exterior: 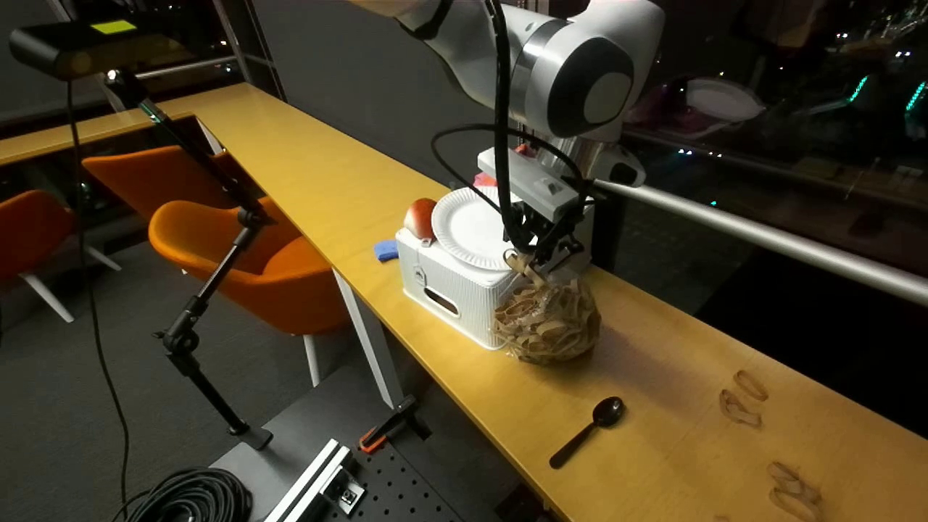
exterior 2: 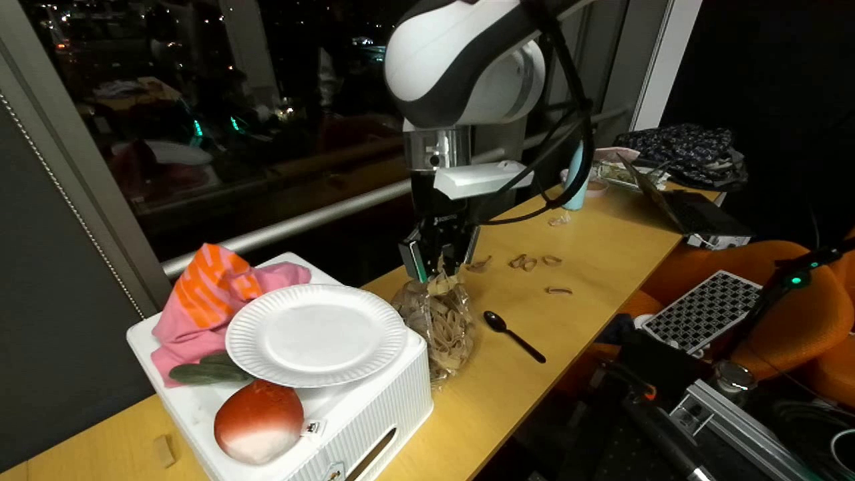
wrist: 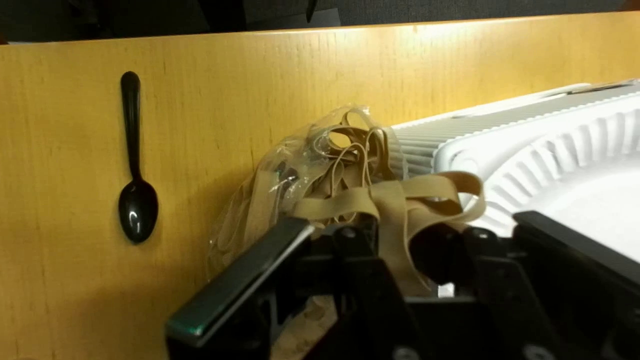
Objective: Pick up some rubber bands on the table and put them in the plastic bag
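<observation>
One spoon (wrist: 134,160) and one box (exterior: 471,293) flank the bag (exterior: 551,322); the gripper (wrist: 400,237) pinches rubber bands (wrist: 392,207).

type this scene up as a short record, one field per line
plastic bag: many tan rubber bands inside; beside the white box
tool: at the bag's top, bands between its fingers, grip unclear
loose bands: several, scattered on the table
black spoon: also on the table
white plate: on the white box
</observation>
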